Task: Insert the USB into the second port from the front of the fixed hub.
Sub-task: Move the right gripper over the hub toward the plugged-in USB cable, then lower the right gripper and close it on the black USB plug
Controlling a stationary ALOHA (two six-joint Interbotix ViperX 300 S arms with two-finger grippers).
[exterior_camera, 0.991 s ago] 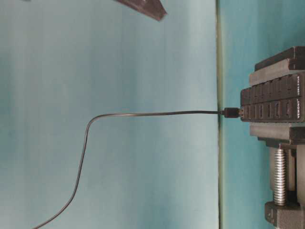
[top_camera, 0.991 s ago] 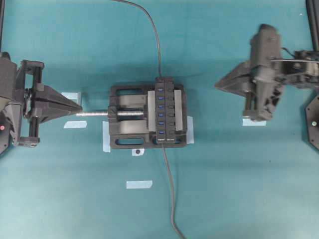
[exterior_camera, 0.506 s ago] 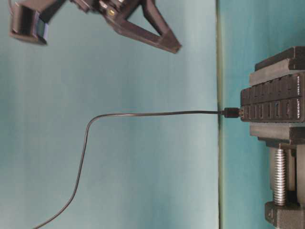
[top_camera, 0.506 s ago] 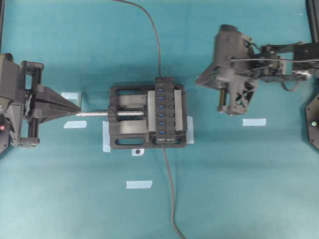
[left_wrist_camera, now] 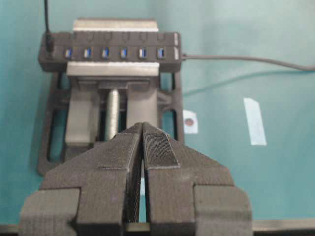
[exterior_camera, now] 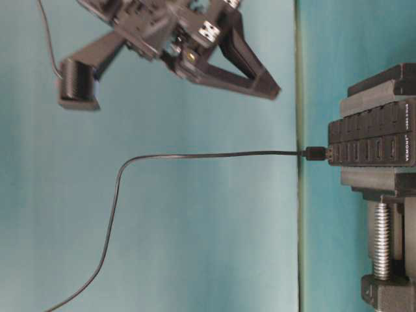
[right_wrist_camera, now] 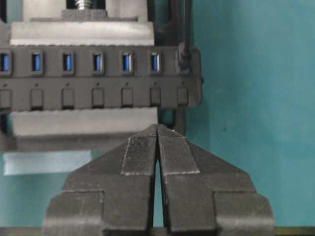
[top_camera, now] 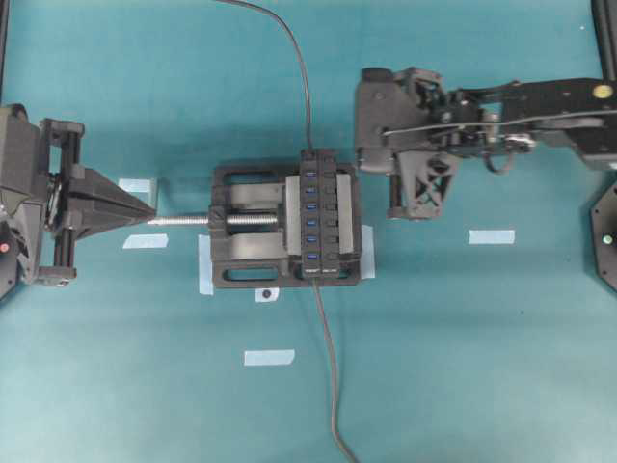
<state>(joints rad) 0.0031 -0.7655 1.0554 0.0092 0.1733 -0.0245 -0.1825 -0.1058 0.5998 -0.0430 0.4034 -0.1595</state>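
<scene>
Not yet done: USB point(right_wrist_camera: 183, 54) plugged in hub point(right_wrist_camera: 98, 78) end port, right gripper point(right_wrist_camera: 157, 129) closed, empty, nearby.

The long narrow matt black plastic hub point(right_wrist_camera: 98, 78) ahead of the right gripper's point(right_wrist_camera: 157, 129) ribbed, rough-looking black plastic pads point(right_wrist_camera: 140, 155) had glossy blue slots. Beyond the left gripper point(left_wrist_camera: 142, 125), similarly ribbed, the matt black vise point(left_wrist_camera: 110, 123) carried a threaded, bright metal screw point(left_wrist_camera: 112, 112) (dull grey jaw faces too). The teal table covering point(top_camera: 145, 386) looked smooth and matt, with pale papery tape strips point(top_camera: 269, 357).
</scene>
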